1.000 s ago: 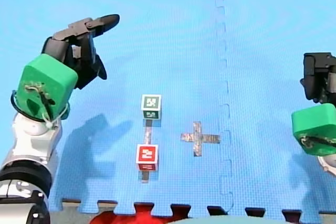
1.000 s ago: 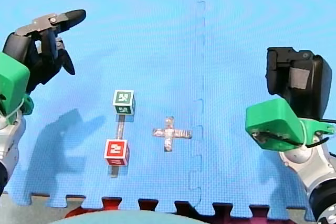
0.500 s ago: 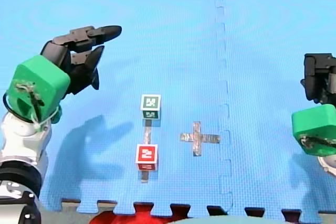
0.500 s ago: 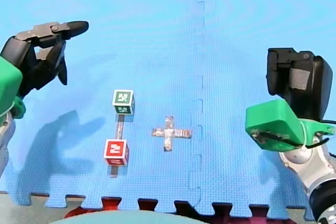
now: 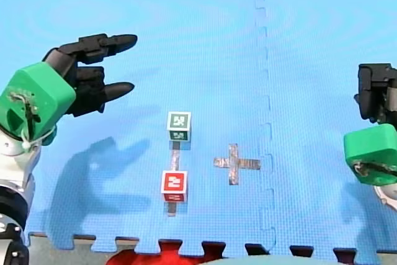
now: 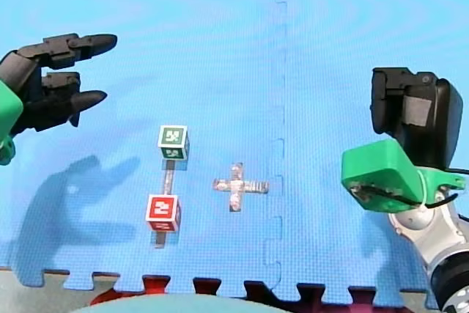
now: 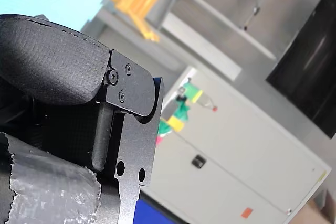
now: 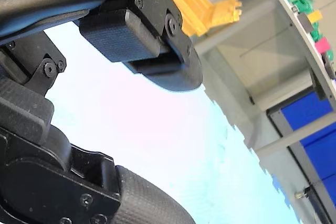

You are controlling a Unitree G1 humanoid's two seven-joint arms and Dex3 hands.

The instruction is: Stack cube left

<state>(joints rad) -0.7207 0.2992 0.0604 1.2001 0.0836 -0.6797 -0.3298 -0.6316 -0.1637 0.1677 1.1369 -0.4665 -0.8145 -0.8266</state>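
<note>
A green-sided cube [image 5: 179, 126] with a white patterned top sits on the blue foam mat [image 5: 205, 41], a little left of centre. A red cube [image 5: 174, 185] with a white mark sits nearer to me, almost straight in front of the green one, with a gap between them. My left hand [image 5: 124, 63] is open and hovers above the mat, to the left of and beyond the green cube, holding nothing. My right hand [image 6: 407, 115] is shut and stays at the right edge of the mat, far from both cubes.
A silver tape cross [image 5: 234, 164] lies on the mat to the right of the cubes. A thin tape strip [image 5: 175, 156] runs between the two cubes. A mat seam [image 5: 265, 91] runs front to back right of centre. Something red [image 5: 139, 259] lies at the mat's front edge.
My left hand has turned at the wrist so its fingers point right toward the cubes, and the arm has dropped slightly leftward. Both cubes and the right hand have not moved.
</note>
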